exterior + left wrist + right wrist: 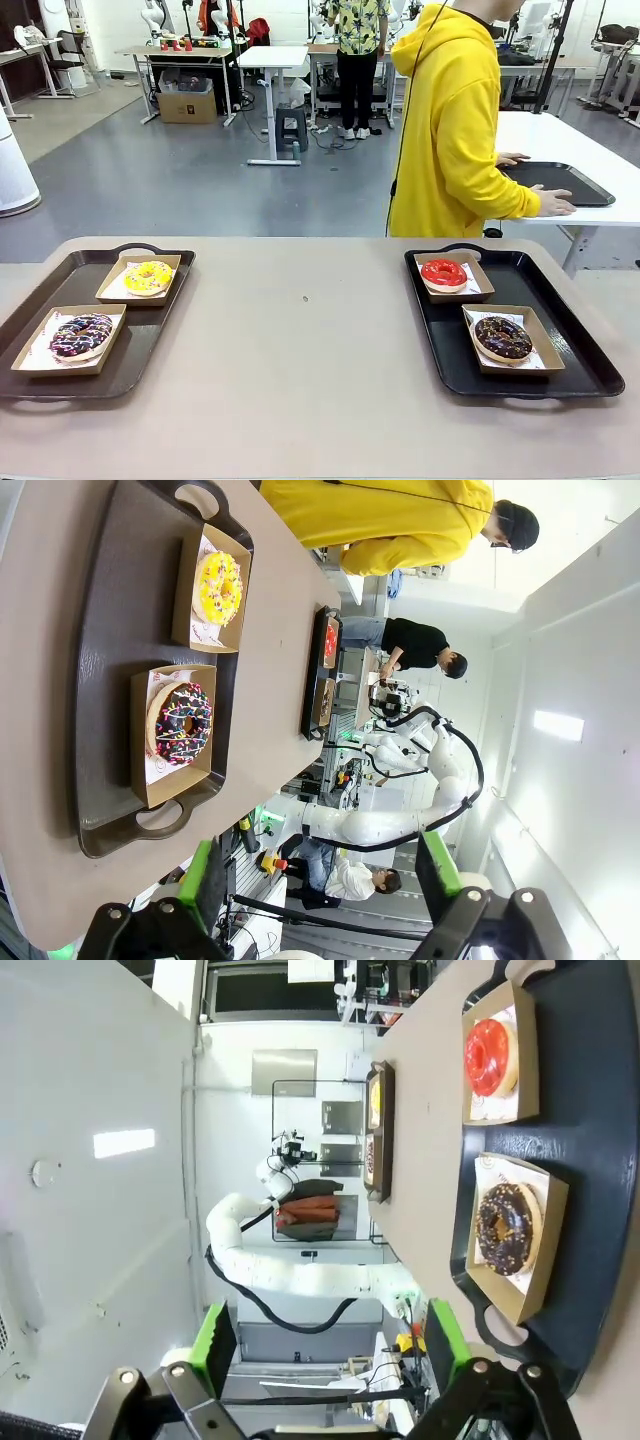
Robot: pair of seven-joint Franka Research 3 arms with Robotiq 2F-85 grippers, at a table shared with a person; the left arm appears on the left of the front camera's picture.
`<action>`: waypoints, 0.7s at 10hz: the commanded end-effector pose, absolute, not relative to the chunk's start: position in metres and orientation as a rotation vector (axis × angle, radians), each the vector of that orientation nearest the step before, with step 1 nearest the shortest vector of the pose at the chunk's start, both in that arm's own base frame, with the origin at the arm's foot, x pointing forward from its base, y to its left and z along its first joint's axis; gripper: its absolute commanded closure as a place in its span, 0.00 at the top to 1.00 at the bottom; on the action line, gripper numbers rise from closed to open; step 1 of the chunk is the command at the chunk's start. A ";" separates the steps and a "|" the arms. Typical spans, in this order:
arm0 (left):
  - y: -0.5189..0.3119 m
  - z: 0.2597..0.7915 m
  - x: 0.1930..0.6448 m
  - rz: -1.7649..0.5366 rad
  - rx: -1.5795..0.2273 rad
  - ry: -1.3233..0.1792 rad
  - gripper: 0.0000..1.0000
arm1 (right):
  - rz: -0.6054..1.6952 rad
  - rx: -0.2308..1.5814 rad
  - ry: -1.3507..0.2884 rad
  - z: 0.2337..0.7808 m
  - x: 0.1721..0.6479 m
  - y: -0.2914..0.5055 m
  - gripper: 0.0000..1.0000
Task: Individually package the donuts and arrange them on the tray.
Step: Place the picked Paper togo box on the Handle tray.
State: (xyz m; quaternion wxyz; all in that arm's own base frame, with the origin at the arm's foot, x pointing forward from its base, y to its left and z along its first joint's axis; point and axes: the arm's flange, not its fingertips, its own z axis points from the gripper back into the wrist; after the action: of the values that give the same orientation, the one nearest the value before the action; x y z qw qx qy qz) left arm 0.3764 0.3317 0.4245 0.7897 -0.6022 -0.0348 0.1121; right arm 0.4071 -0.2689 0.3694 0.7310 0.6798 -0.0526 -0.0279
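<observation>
Left tray [30, 310]: your 9 o'clock; yellow donut [148, 277] and purple donut [81, 335], each boxed.
Right tray [590, 370]: 3 o'clock; red donut [444, 272] and brown donut [503, 337], boxed.
Table [300, 360]: tan, bare between the trays.
Left gripper [320, 885], right gripper [330, 1350]: both spread wide, holding nothing.

Each gripper [318, 880] is black with bright green pads [203, 878] on the fingers, and the chunky black knuckle links at the base have little silver screws in them; the right gripper [330, 1345] is built the same way. The arm [300, 1270] seen farther off in the wrist views is glossy white with rounded, fat segments and a thin black cable looping along it. The person [455, 120] wears a bright yellow hoodie with a thin black cord running down the back.
</observation>
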 end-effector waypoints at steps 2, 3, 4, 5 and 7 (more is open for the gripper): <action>0.329 0.426 0.373 0.252 -1.288 -0.084 1.00 | -0.061 1.496 -0.116 0.369 0.407 -0.269 1.00; 0.329 0.426 0.373 0.252 -1.288 -0.084 1.00 | -0.061 1.496 -0.116 0.369 0.407 -0.269 1.00; 0.329 0.426 0.373 0.252 -1.288 -0.084 1.00 | -0.061 1.496 -0.116 0.369 0.407 -0.269 1.00; 0.329 0.426 0.373 0.252 -1.288 -0.084 1.00 | -0.061 1.496 -0.116 0.369 0.407 -0.269 1.00; 0.329 0.426 0.373 0.252 -1.288 -0.084 1.00 | -0.061 1.496 -0.116 0.369 0.407 -0.269 1.00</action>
State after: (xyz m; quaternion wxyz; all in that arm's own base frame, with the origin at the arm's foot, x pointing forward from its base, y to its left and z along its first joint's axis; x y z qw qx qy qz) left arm 0.3764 0.3316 0.4245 0.7897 -0.6022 -0.0347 0.1120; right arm 0.4058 -0.2673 0.3665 0.7329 0.6773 -0.0578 -0.0283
